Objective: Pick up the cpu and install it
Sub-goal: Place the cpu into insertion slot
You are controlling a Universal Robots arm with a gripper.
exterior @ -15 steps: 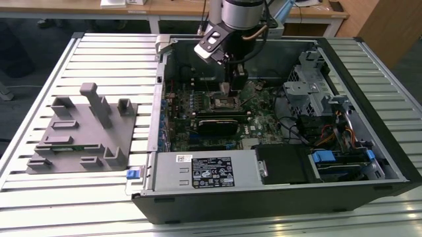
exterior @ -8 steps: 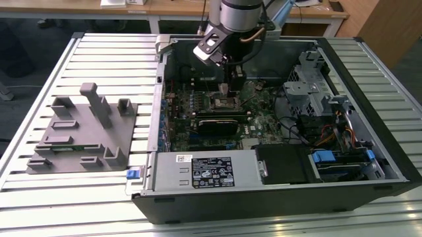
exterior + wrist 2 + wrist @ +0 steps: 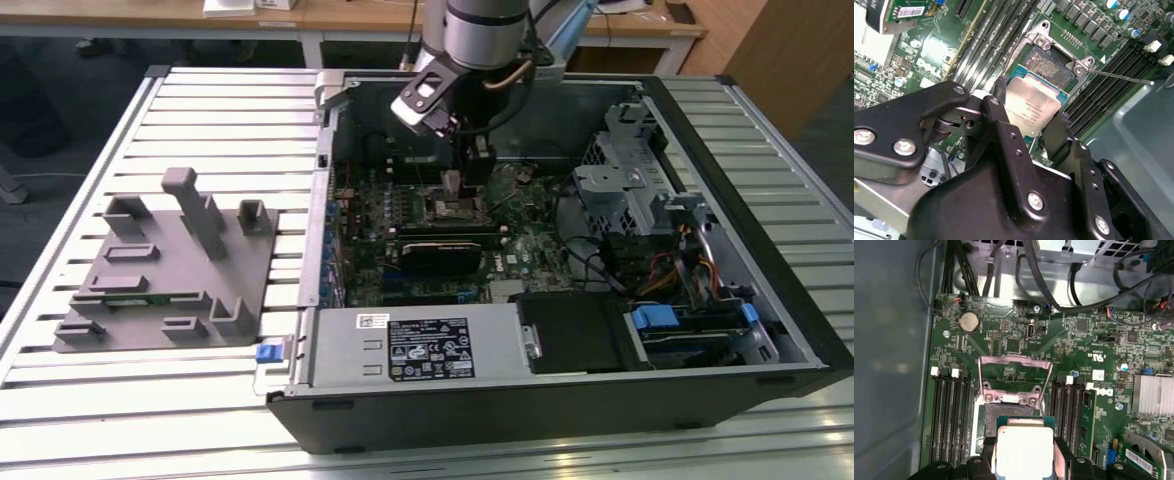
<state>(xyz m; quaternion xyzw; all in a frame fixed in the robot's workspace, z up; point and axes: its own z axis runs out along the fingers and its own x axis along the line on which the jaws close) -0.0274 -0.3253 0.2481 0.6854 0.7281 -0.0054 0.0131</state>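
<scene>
The cpu [image 3: 1031, 107], a flat square chip with a silvery top, sits between my two black fingers [image 3: 1000, 87]. My gripper [image 3: 1029, 114] is shut on it. It hangs tilted just over the open socket [image 3: 1049, 65] on the green motherboard. In the first wrist view the cpu [image 3: 1021, 450] partly covers the socket [image 3: 985, 422], and the metal load plate [image 3: 1014, 375] is flipped up beyond it. In the exterior view my gripper [image 3: 461, 185] reaches down inside the open computer case, right above the socket [image 3: 451, 210].
Memory slots [image 3: 949, 415] flank the socket on both sides, and a thin lever [image 3: 1119, 76] sticks out beside it. A grey holder block [image 3: 174, 270] lies on the slatted table at the exterior view's left. Drive cage [image 3: 641, 190] and power supply [image 3: 427, 345] crowd the case.
</scene>
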